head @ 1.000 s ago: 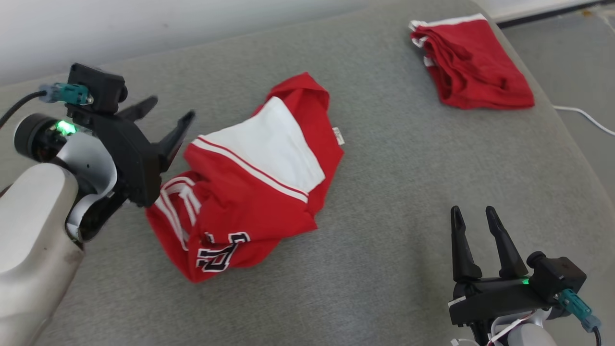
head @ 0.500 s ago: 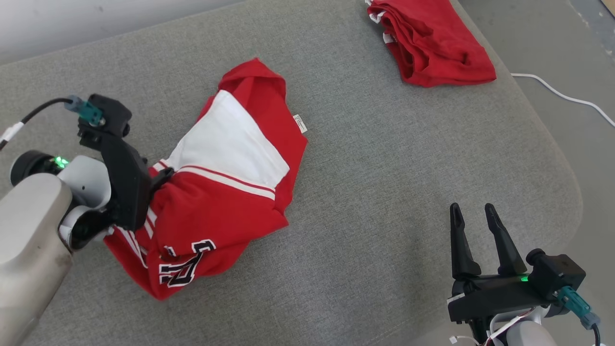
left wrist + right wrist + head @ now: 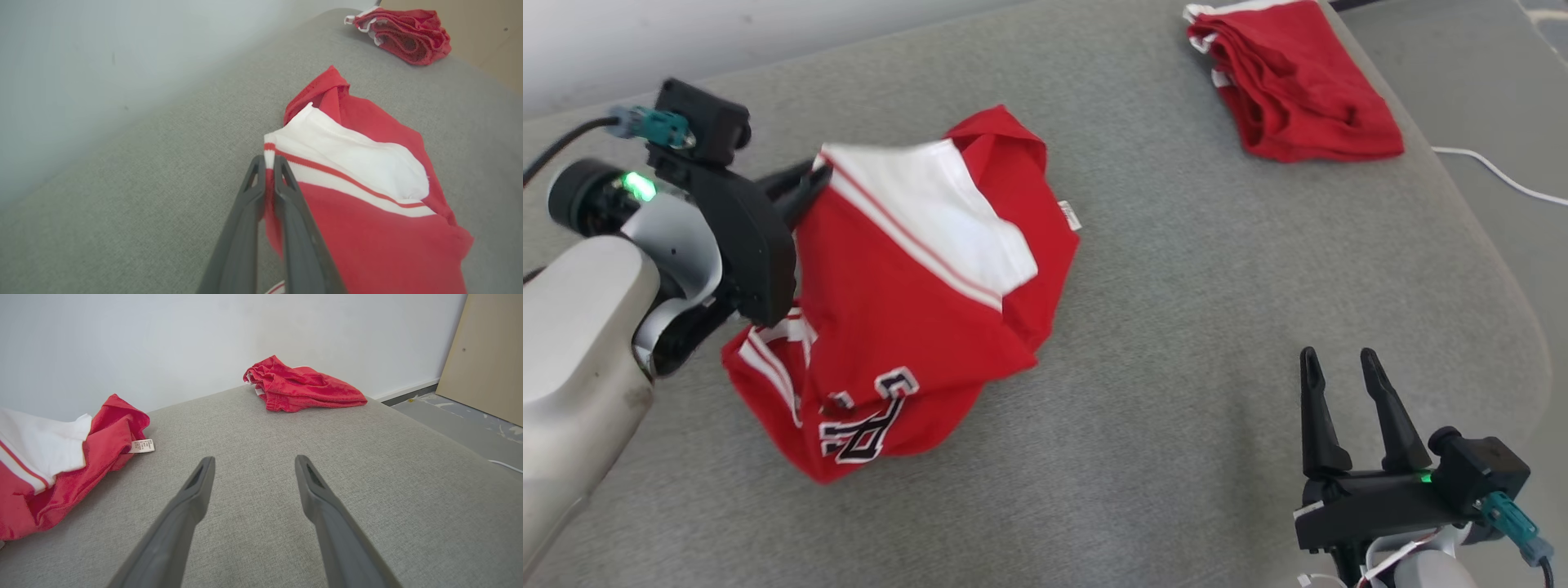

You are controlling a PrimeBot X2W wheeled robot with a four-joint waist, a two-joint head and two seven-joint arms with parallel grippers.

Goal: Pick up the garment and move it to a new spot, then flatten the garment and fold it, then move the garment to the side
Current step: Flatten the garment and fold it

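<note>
Pinches the striped edge of a crumpled red jersey (image 3: 915,310) with a white panel and black-and-white lettering between the closed fingers of the left hand (image 3: 809,175), that edge raised off the grey fabric-covered tabletop (image 3: 1176,327) and the rest heaped on it at centre left. Shows, from the left wrist, both dark fingers pressed together on the red-and-white band. Holds the right hand (image 3: 1339,359) open and empty at lower right, fingers spread above bare fabric, well apart from the jersey. Includes a small white care label (image 3: 1068,216) at the jersey's right edge, a second red garment (image 3: 1298,90) folded near the far right corner, and a white cable (image 3: 1494,175) on the floor.
</note>
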